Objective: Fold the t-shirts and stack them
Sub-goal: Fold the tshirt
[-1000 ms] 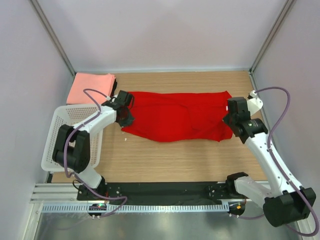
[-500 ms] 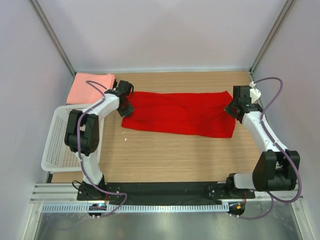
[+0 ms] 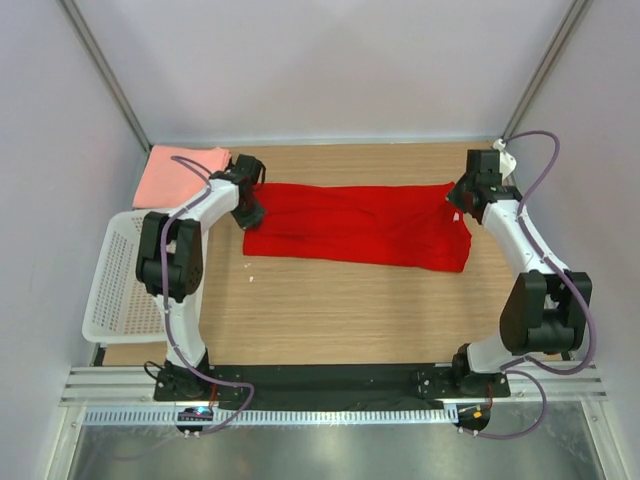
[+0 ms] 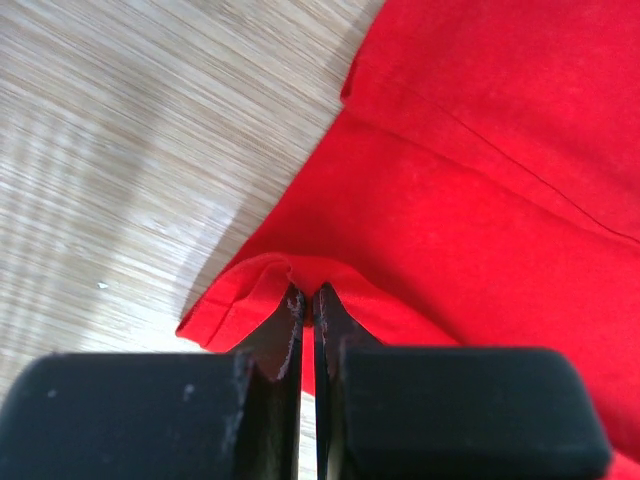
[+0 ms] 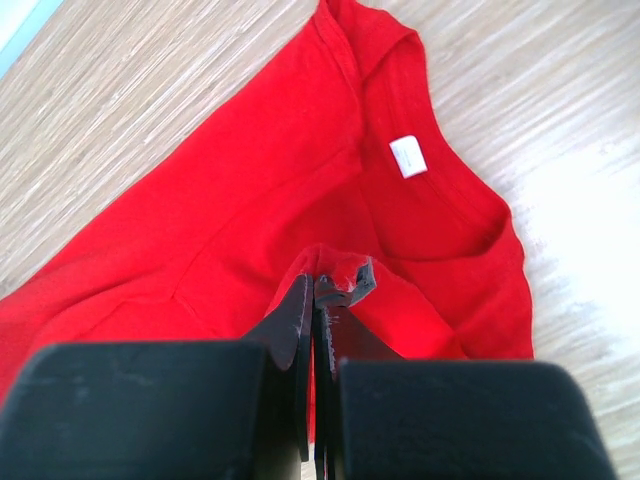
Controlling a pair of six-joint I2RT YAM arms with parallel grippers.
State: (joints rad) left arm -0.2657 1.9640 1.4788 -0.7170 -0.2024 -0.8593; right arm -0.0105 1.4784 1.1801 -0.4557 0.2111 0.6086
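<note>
Red cloth stretches across the far half of the wooden table [image 3: 330, 310]. The red t-shirt [image 3: 355, 228] lies spread in a long band between the two arms, its neck opening at the right end, where a small white label [image 5: 407, 155] shows inside the collar. The left gripper [image 3: 250, 212] is pressed together on the shirt's left edge, with a little ridge of fabric bunched between its black fingers. The right gripper [image 3: 459, 203] is pinching a tuck of the same shirt close to the collar. A folded salmon-pink t-shirt [image 3: 180, 175] sits in the far left corner, just behind a white mesh basket [image 3: 125, 290] at the table's left side.
</note>
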